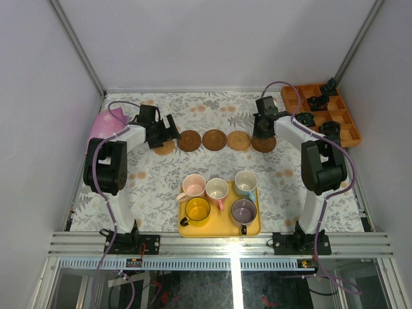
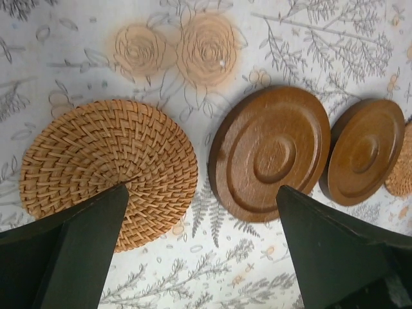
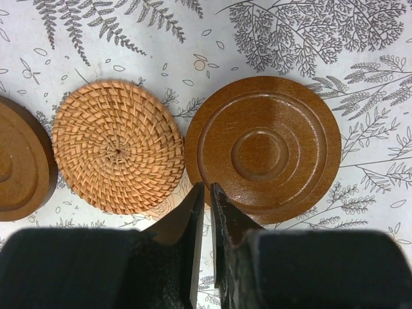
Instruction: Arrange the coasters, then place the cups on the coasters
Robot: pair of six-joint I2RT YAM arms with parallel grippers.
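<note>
Left arm (image 1: 106, 167): base at the near left edge, elbow raised, forearm reaching far and to the right, towards the left end of the row.
Left gripper (image 2: 201, 190): released, jaws spread wide and holding nothing; it hangs over the table with one finger (image 2: 77, 251) above the near edge of the left-end woven coaster (image 2: 103, 161) and the other off the near right side of the neighbouring wooden coaster (image 2: 270, 154).
Right arm (image 1: 322, 167): base at the near right edge, elbow up, forearm reaching far and to the left, wrist bent so that the claw points down at the right end of the row.
Right gripper (image 3: 207, 190): clenched almost fully (only a thin slit between the fingers), nothing seen in it; its tips sit at the near left rim of the right-end wooden coaster (image 3: 267, 148), whether touching I cannot tell.
Coasters (image 1: 214, 140): five lying flat in a left-to-right row across the middle of the flowered tablecloth (image 1: 148, 187), close together; woven, wooden, wooden, woven, wooden from left to right.
Cups (image 1: 217, 190): all five upright on the yellow tray (image 1: 219, 230) at the near centre, three in the far row and two in the near row (none on a coaster).
Orange box (image 1: 351, 132): far right corner, with small black objects in its compartments.
</note>
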